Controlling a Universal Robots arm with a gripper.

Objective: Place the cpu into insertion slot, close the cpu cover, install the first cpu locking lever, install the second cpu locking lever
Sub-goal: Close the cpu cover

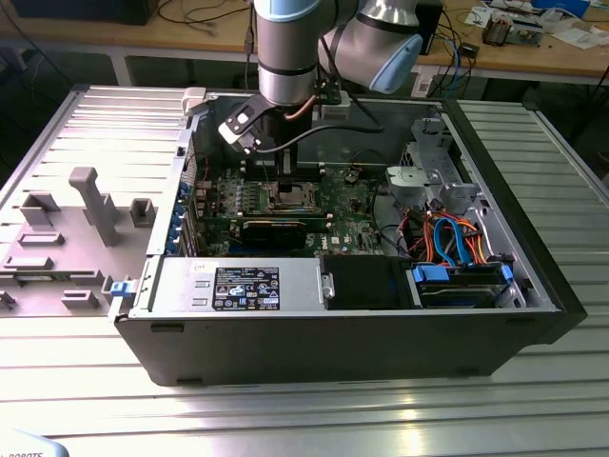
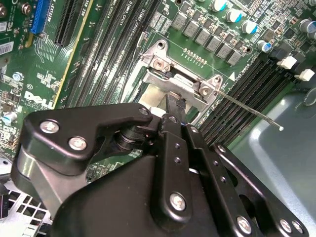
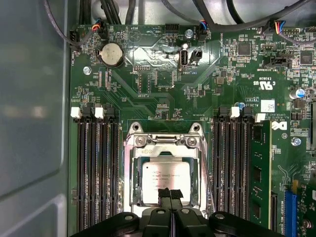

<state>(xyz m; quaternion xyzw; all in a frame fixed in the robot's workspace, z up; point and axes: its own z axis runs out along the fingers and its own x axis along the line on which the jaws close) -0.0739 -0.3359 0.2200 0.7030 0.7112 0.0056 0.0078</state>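
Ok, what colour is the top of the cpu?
The cpu is silver-grey, best in the first wrist view.

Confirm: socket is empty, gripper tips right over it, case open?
Not empty. The first wrist view shows the chip seated in the socket. The gripper is right over it, and the case is open.

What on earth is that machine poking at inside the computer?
A robot arm is reaching into an open computer case and working at the processor socket on the green board. Its claw, fingers pressed together, is hovering above the cpu. The chip sits in the insertion slot, and the cpu cover appears to lie down around it. A thin locking lever sticks out to the side, seemingly not latched yet.
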